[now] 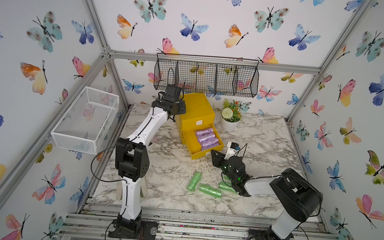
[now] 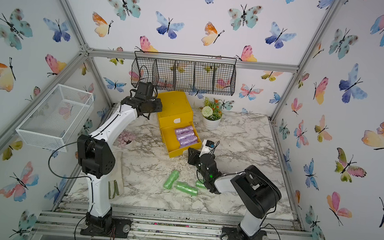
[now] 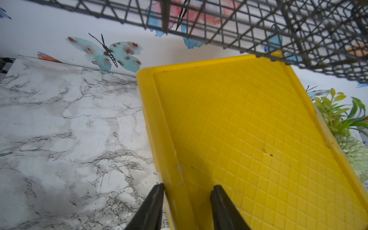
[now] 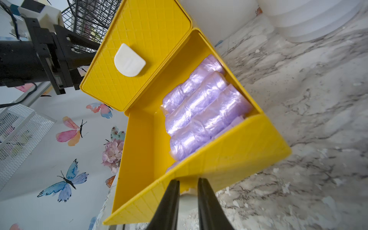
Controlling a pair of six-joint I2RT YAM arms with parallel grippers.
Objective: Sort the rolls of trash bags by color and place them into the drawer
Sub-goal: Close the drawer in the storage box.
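Right gripper [image 4: 188, 180] clenched at front of open drawer [image 4: 229, 155], purple rolls [image 4: 201, 111] inside; left gripper [image 3: 186, 186] straddles chest [image 3: 239, 129] rim, grip unclear. Green rolls [image 1: 208, 189] on table [image 1: 267, 136]. Risk: off-centre push skews drawer, jams

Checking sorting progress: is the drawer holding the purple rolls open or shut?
Open. The drawer is pulled out of the yellow chest, below a shut one, and the purple rolls lie exposed inside it.
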